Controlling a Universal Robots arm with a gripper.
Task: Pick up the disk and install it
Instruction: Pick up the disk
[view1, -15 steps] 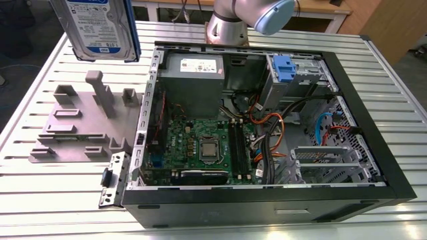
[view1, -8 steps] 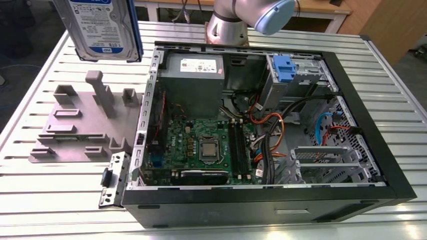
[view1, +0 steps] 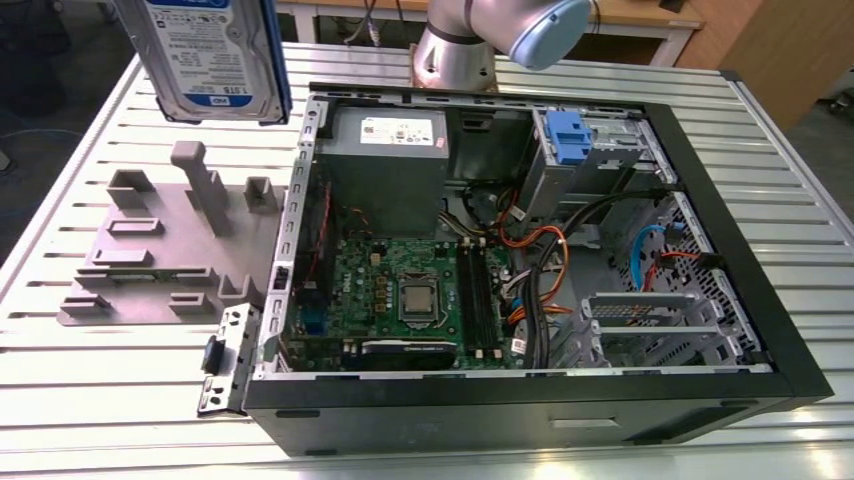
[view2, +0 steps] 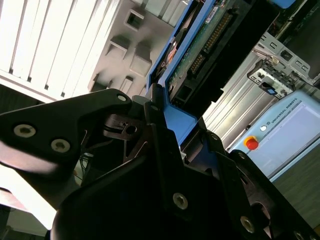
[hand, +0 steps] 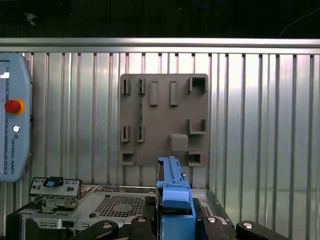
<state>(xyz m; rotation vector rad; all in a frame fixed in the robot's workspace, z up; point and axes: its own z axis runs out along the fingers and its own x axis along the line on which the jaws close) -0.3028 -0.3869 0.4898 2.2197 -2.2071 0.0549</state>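
Note:
The disk (view1: 214, 55) hangs high above the slatted table at the exterior view's upper left. It is upright, its white-and-blue label faces the camera, and a blue bracket runs along its edges. In the second wrist view my gripper (view2: 160, 125) is shut on the bracket, black fingers (view2: 100, 125) on either side, and the disk's (view2: 200, 45) green circuit board side shows beyond. In the first wrist view the bracket's blue edge (hand: 172, 195) rises out of the gripper (hand: 175, 227), above the grey fixture plate (hand: 160, 120).
An open computer case (view1: 727, 210) lies on the table, with a motherboard (view1: 400, 290), a grey power supply (view1: 387, 160), a blue tab (view1: 567, 135) and a metal drive bay (view1: 641, 310). The fixture plate (view1: 147, 260) lies beside it. A teach pendant (hand: 12, 125) is nearby.

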